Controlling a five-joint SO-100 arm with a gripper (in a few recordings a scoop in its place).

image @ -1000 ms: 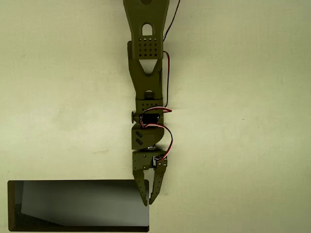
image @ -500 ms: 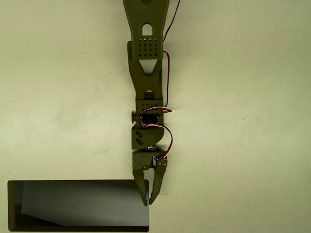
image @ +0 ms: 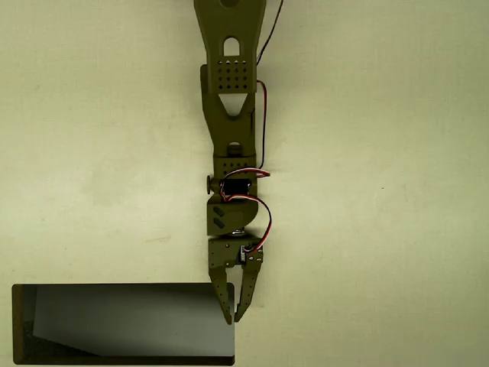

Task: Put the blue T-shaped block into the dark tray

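Gripper (image: 232,317) tips together, over dark tray (image: 122,321) corner

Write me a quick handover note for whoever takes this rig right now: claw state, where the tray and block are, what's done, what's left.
Claw: in the overhead view it points toward the bottom of the picture, fingers nearly together, tips at the top right corner of the dark tray. Nothing can be seen between the fingers.
Dark tray: bottom left of the picture, on the pale table; the visible inside holds nothing.
Blue T-shaped block: I cannot locate it from this picture.
Done: nothing confirmed; no block in the tray.
Left: find the block, grasp it, place it in the tray.
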